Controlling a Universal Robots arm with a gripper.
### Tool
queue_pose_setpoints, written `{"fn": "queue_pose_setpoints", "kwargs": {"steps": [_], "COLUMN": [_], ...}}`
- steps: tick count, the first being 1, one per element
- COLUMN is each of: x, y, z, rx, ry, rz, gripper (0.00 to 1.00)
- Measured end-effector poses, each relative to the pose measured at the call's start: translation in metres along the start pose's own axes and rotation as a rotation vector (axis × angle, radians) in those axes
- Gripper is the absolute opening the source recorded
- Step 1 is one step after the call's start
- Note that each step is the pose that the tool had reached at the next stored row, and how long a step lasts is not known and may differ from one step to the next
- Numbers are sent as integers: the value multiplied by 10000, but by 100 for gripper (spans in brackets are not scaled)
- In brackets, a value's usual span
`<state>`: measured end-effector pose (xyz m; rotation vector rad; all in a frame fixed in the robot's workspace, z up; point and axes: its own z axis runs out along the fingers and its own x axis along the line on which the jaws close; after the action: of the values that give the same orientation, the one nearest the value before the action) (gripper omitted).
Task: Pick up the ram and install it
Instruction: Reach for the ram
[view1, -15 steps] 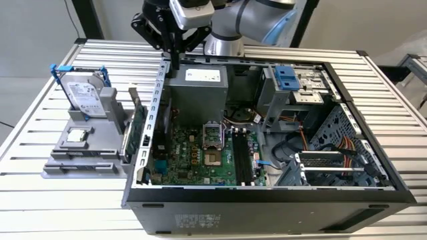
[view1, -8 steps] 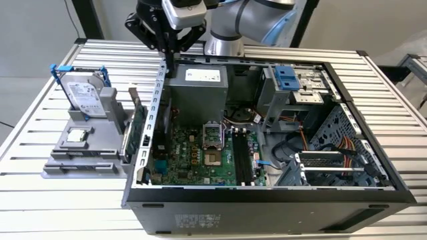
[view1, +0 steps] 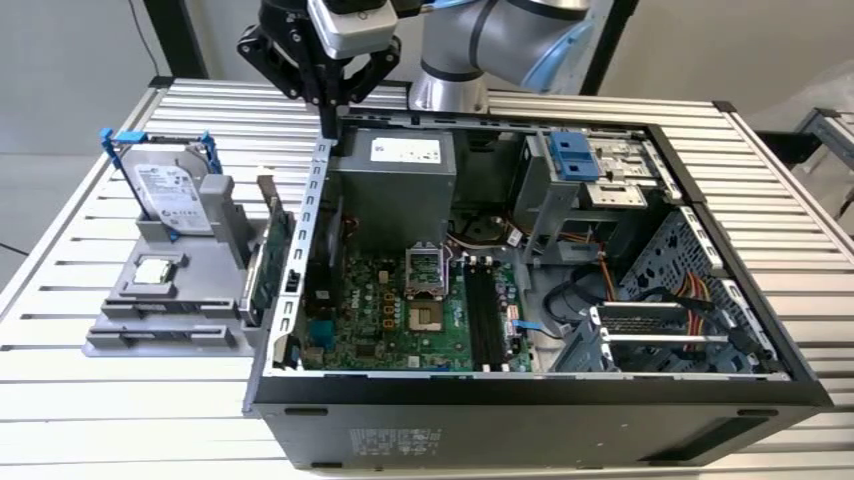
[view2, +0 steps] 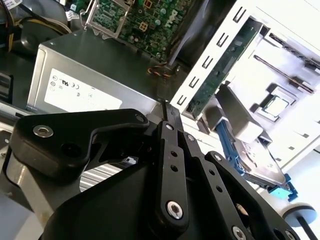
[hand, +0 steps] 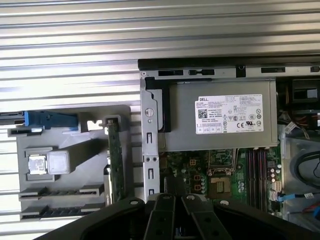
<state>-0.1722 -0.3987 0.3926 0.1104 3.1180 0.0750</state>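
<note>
My gripper (view1: 327, 115) hangs shut, with nothing between its fingers, above the back wall of the open computer case (view1: 534, 400). In both wrist views the black fingers (view2: 170, 130) (hand: 172, 202) lie pressed together. The ram is hidden from me. The long dark memory slots (view1: 483, 320) (hand: 252, 170) on the green motherboard (view1: 387, 310) lie well away from the gripper, and I cannot tell what they hold. On the exterior view's left, the long slots (hand: 60, 192) of the grey holder (view1: 167, 335) look bare.
The grey holder carries a silver hard drive with blue rails (view1: 167, 195), a processor chip (view1: 154, 270) and an upright green card (view1: 274, 260) close to the case wall. The grey power supply (view1: 394, 175) lies just below the gripper. Drive cage and cables (view1: 641, 300) fill the right.
</note>
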Motion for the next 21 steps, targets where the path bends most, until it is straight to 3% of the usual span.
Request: {"fn": "queue_pose_setpoints", "kwargs": {"steps": [21], "x": [223], "y": [-16], "z": [-5], "rx": [0], "ry": [0], "rz": [-1], "gripper": [0]}}
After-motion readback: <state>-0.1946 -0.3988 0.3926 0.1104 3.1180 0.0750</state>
